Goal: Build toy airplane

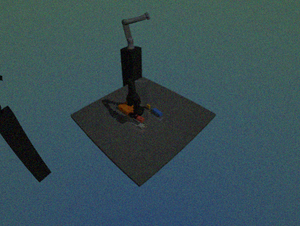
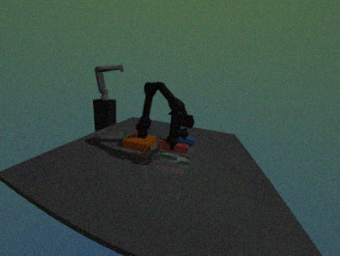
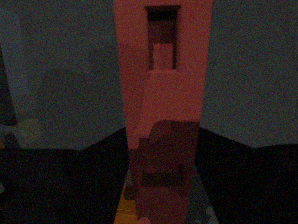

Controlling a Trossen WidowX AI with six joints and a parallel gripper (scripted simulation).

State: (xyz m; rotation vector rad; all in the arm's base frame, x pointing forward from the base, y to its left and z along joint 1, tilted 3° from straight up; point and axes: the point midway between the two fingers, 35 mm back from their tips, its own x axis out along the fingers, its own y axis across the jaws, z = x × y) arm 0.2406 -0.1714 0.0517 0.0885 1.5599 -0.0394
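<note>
We see a dark square table (image 1: pixel 171 143) with a black robot arm (image 2: pixel 172 103) bending over its middle. The arm's gripper (image 2: pixel 175 142) points down and is clamped on the red plane body (image 3: pixel 165 95). In the wrist view the long red body runs from 6 o'clock up to 12 o'clock, right between the dark fingers. Near the 12 o'clock end of the body there is a small dark slot (image 3: pixel 162 37) cut into its top.

In the outside view the red body (image 2: pixel 180 147) sits low at the gripper, close to the table. A pale holder (image 1: pixel 141 125) lies on the table just by it, toward 5 o'clock in the top view. We cannot tell if the body touches the holder.

An orange block (image 2: pixel 139 142) lies at 9 o'clock of the gripper, close beside it. A blue piece (image 1: pixel 156 112) lies at 3 o'clock in the top view, and a tiny yellow piece (image 1: pixel 148 106) sits near it.

A black box (image 1: pixel 131 66) with a gray pole (image 1: pixel 128 33) stands at the table's far edge, at 12 o'clock.

We find no words or labels that we can read.
</note>
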